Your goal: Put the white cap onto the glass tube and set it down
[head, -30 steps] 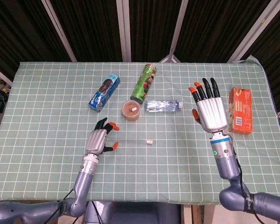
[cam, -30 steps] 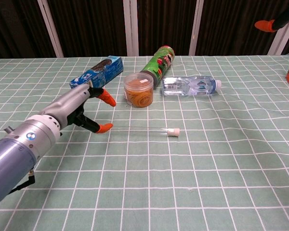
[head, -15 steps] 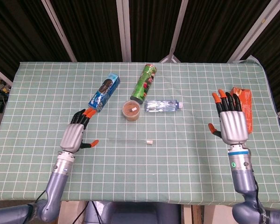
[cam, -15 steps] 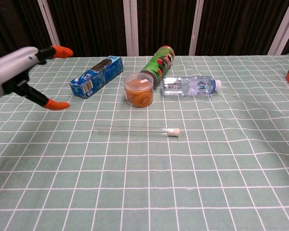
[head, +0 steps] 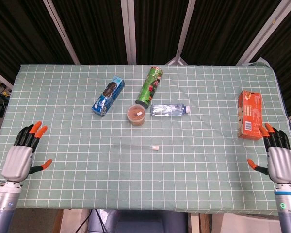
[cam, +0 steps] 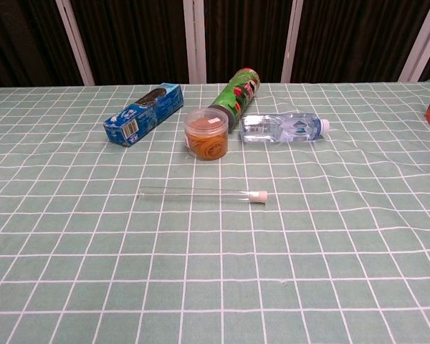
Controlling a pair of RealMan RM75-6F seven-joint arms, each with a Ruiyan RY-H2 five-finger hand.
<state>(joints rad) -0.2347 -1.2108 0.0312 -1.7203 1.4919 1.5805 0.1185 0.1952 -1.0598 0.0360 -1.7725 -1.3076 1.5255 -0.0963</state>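
The thin glass tube [head: 133,146] [cam: 193,193] lies flat on the green checked cloth at mid-table, with the white cap [head: 155,148] [cam: 257,196] on its right end. My left hand [head: 20,158] hovers over the table's near left corner, fingers spread, holding nothing. My right hand [head: 279,160] is at the near right corner, also spread and empty. Both hands are far from the tube. Neither hand shows in the chest view.
Behind the tube stand a clear tub of orange contents [head: 136,114] [cam: 206,134], a lying water bottle [head: 170,110] [cam: 281,127], a green crisp can [head: 150,86] [cam: 234,97] and a blue biscuit box [head: 108,95] [cam: 144,114]. An orange carton [head: 249,115] lies at the right.
Both hands have pulled back toward me and outward, the left to the near left corner, the right to the near right. The capped tube has stayed where it lay.
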